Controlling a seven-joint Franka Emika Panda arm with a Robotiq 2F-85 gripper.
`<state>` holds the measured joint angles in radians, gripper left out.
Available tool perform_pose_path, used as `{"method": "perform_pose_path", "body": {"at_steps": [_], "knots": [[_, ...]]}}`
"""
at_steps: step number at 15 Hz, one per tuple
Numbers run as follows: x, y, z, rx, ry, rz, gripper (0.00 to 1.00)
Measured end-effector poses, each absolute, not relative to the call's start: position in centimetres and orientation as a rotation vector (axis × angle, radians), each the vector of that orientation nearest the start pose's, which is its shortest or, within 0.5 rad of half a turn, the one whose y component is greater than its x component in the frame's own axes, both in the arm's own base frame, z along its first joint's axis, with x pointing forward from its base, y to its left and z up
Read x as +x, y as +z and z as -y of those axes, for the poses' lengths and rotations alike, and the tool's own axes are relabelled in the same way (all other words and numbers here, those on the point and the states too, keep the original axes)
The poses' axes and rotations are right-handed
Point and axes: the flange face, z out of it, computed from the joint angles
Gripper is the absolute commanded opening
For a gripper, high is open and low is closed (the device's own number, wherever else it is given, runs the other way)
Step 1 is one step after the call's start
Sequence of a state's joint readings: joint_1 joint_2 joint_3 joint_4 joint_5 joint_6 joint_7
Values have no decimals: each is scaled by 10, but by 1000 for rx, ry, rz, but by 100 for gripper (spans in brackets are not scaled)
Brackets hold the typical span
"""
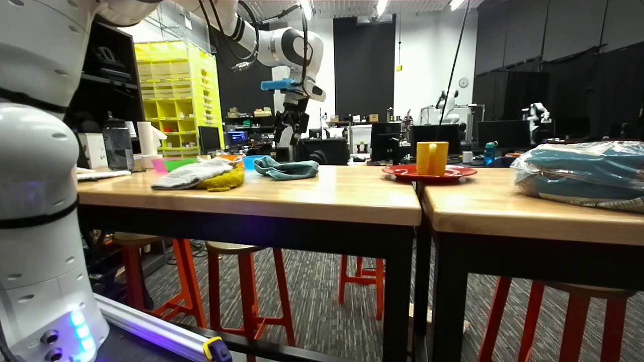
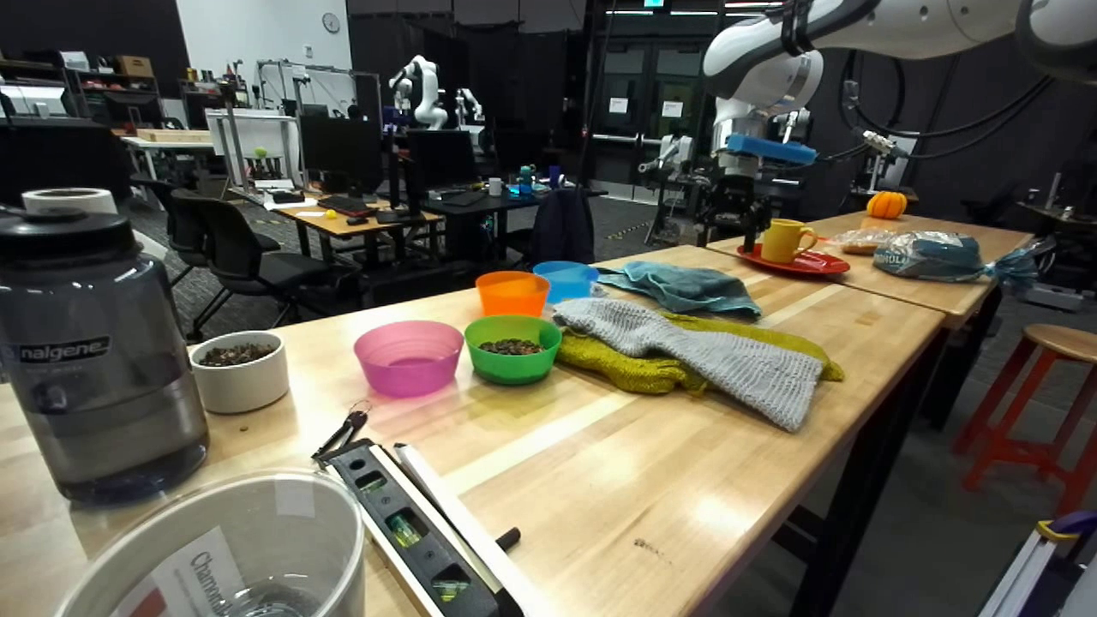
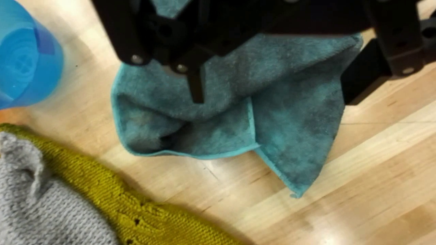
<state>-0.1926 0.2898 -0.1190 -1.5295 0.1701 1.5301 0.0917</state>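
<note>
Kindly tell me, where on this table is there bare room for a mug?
The table is bare between the level and the gray knit cloth, and between the teal cloth and the red plate. It is crowded where the pink bowl, green bowl, orange bowl and blue bowl cluster. Open jaws hang over the teal cloth.

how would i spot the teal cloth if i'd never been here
On the wooden table, look below the open gripper. There lies the crumpled teal cloth, near the blue bowl. Unlike the knitted grey cloth and mustard cloth, it is bright-edged.
</note>
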Motion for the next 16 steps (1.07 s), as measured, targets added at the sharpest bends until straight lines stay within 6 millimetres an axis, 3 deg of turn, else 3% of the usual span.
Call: {"method": "perform_pose_path", "body": {"at_steps": [8,16], "knots": [[561,439,211,-2723,241,-741,100],[517,405,203,-2691,238,-792,100]]}}
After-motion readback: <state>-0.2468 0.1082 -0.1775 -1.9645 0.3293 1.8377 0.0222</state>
